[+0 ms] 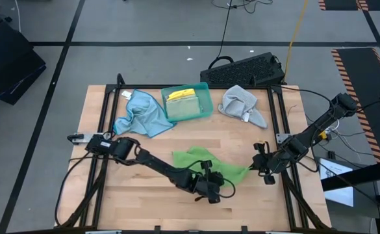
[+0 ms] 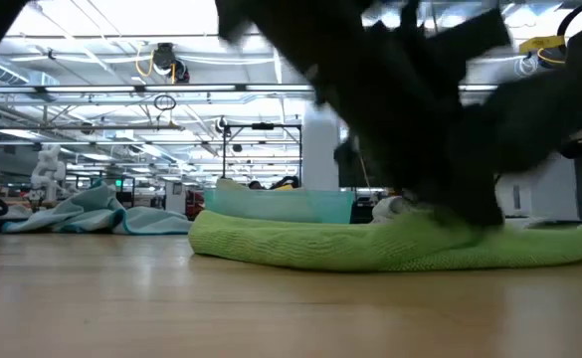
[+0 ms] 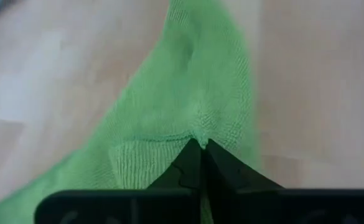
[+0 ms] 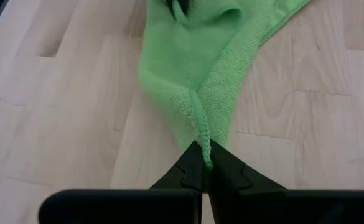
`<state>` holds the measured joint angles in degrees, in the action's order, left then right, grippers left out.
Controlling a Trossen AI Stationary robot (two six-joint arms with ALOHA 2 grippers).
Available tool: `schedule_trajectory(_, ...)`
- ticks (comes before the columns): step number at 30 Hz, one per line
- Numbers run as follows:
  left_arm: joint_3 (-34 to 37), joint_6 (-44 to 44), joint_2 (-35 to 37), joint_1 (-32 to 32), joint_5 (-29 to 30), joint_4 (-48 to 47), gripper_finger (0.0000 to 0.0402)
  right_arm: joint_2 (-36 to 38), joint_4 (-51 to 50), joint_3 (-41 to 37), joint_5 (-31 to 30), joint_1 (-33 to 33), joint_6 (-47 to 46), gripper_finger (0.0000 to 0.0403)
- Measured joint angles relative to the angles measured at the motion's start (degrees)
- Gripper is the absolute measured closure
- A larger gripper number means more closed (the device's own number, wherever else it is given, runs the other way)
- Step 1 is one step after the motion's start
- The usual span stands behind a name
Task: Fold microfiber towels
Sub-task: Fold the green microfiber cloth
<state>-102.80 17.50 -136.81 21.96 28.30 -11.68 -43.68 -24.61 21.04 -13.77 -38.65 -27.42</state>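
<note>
The green towel (image 1: pixel 206 164) lies crumpled on the front middle of the wooden table (image 1: pixel 144 201), stretched out toward the right side. The left gripper (image 3: pixel 201 144) is pinched shut on the cloth near its front edge, a small pucker of fabric caught between the fingertips. The right gripper (image 4: pixel 201 148) is likewise closed tight on the towel's right corner, a hemmed edge of cloth running into its tips. In the low view the towel (image 2: pixel 370 244) sits as a low rumpled ridge with the dark arms coming down onto it.

Behind it, a teal tray (image 1: pixel 206 91) holds a yellow towel (image 1: pixel 182 96) on top of a green one. A light blue towel (image 1: pixel 141 112) lies bunched just left of the tray, and a grey towel (image 1: pixel 241 104) is heaped to the tray's right. A black case with a handle lies beyond the table's far edge.
</note>
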Motion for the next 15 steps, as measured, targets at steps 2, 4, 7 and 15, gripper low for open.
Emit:
schedule_trajectory(2, -0.02, -0.81, 2.95, 0.85, 0.39, -2.59, 0.0391, 0.0, 0.14, 0.0, -0.12, 0.0, 0.7, 0.0399)
schedule_trajectory(4, -0.15, -1.48, 5.67, 1.8, 2.14, -5.84, 0.0396, 0.0, 0.85, 0.0, -1.68, -0.02, 1.5, 0.0399)
schedule_trajectory(7, -0.15, -2.08, 9.46, 3.72, 7.23, -13.02, 0.0395, 0.02, 1.97, 0.0, -4.95, -0.02, 3.03, 0.0399)
schedule_trajectory(15, -0.1, 3.99, 18.68, 7.63, 14.3, -27.63, 0.0393, 0.15, 10.39, 0.0, -12.83, 0.06, 11.3, 0.0399)
